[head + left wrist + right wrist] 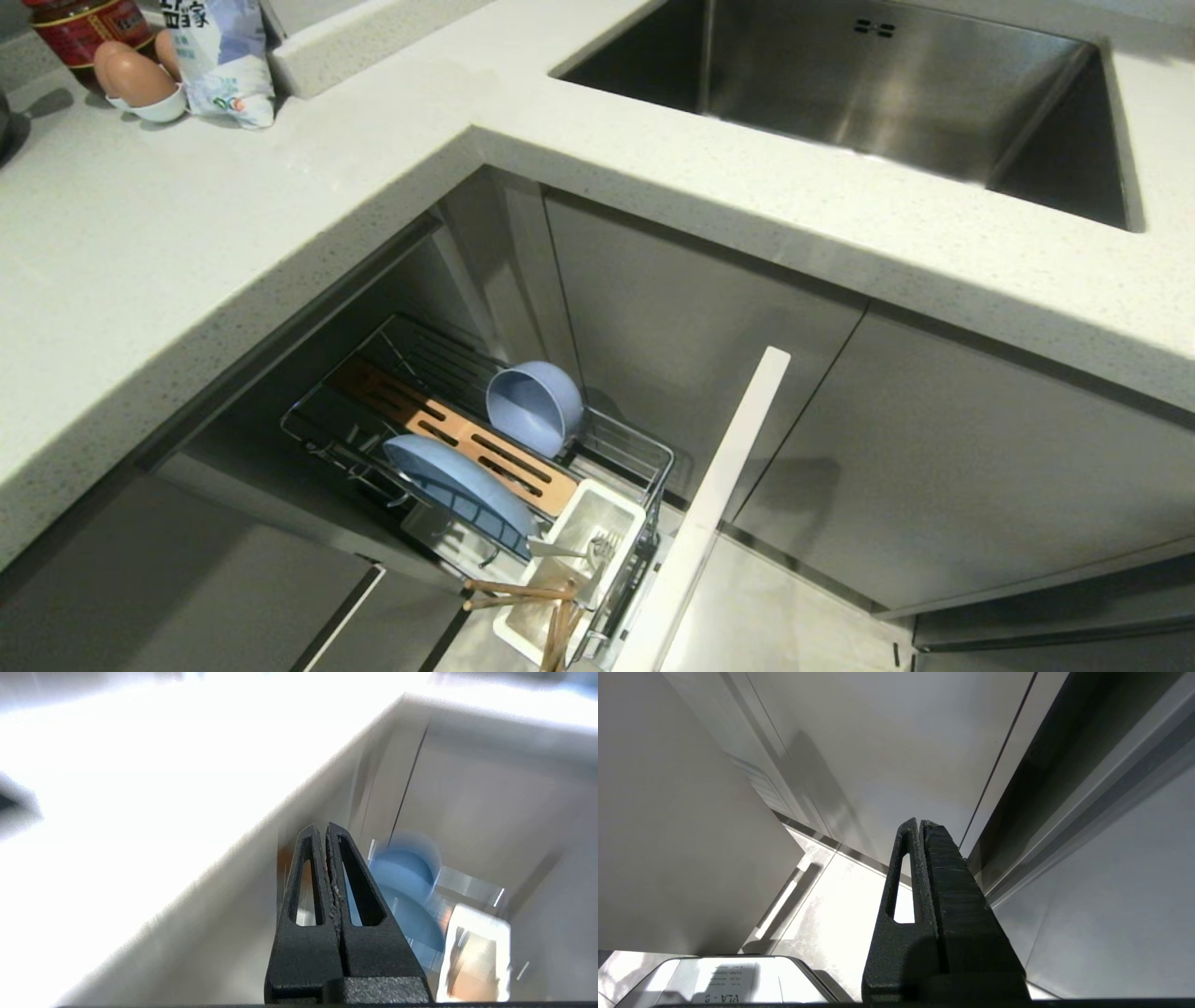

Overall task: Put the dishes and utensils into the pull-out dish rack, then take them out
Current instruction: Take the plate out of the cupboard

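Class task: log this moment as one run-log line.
rack: pulled out | plate, bowl: racked | chopsticks: cutlery box | left gripper: shut, empty | right gripper: shut, empty

Plate (pixel 462 485) and bowl (pixel 534 407): matte light blue. Rack (pixel 644 455): chrome wire; slotted strip (pixel 467 443) orange-brown wood; cutlery box (pixel 607 515) white; front panel (pixel 709 509) white. Chopsticks (pixel 523 592): light brown. Counter (pixel 187 233): pale grey, finely speckled. Sink (pixel 887 84): brushed steel. Eggs (pixel 131 75), 11 o'clock: tan. Both grippers (pixel 325 833) (pixel 920 828): black, textured.
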